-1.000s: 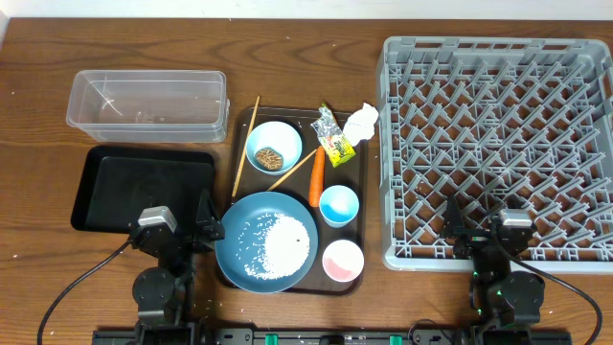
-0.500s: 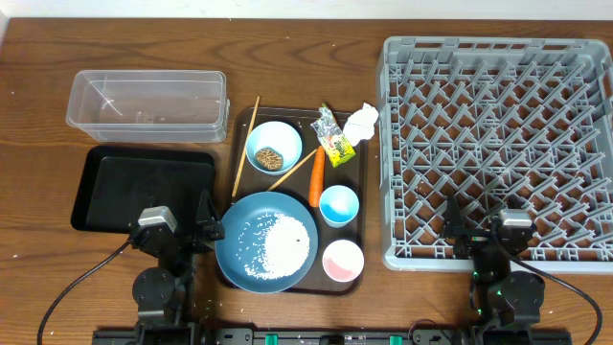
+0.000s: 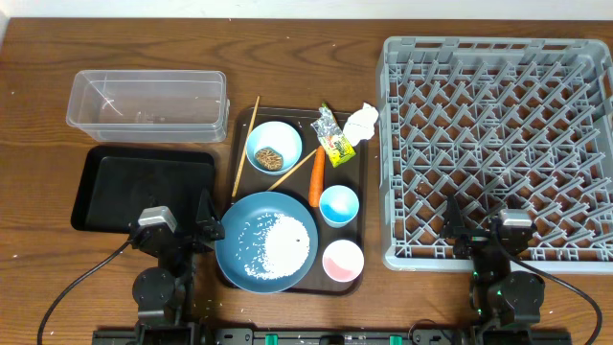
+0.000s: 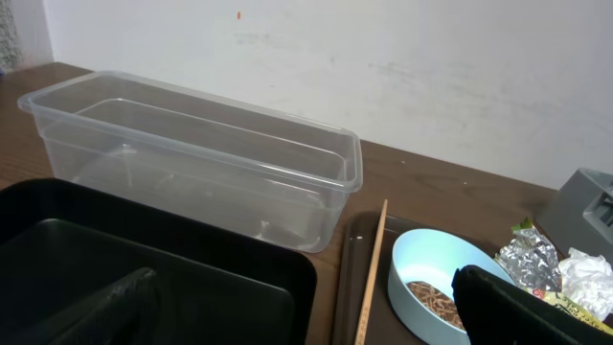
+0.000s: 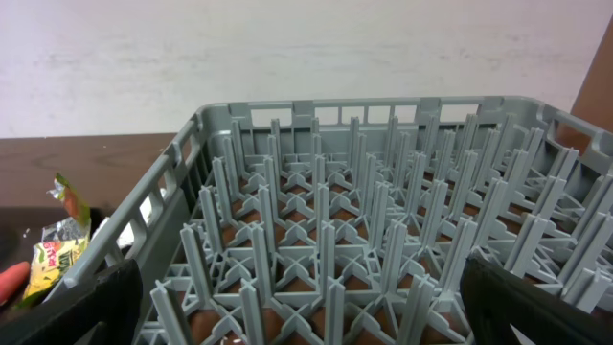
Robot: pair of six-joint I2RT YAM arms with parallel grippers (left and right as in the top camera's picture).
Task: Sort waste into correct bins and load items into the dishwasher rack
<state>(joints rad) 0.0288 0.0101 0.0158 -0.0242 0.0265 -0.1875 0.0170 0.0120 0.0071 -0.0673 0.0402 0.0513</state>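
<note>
The dark blue plate (image 3: 239, 251) holds loose white rice (image 3: 283, 245). The light blue bowl (image 3: 274, 146) holds a brown lump (image 4: 433, 301). The carrot (image 3: 316, 176), blue cup (image 3: 338, 204), pink cup (image 3: 343, 260), chopsticks (image 3: 243, 146), wrapper (image 3: 332, 134) and paper wad (image 3: 361, 122) lie around them. The clear tub (image 3: 146, 101) and black tray (image 3: 144, 187) are at the left, the grey rack (image 3: 498, 144) at the right. My left gripper (image 3: 192, 230) is open and empty over the black tray's near right corner. My right gripper (image 3: 474, 235) is open and empty at the rack's near edge.
The dishes and waste sit on a dark brown serving tray (image 3: 356, 182) in the middle of the wooden table. In the left wrist view one chopstick (image 4: 374, 268) lies along the tray's left rim beside the bowl. A white wall stands behind.
</note>
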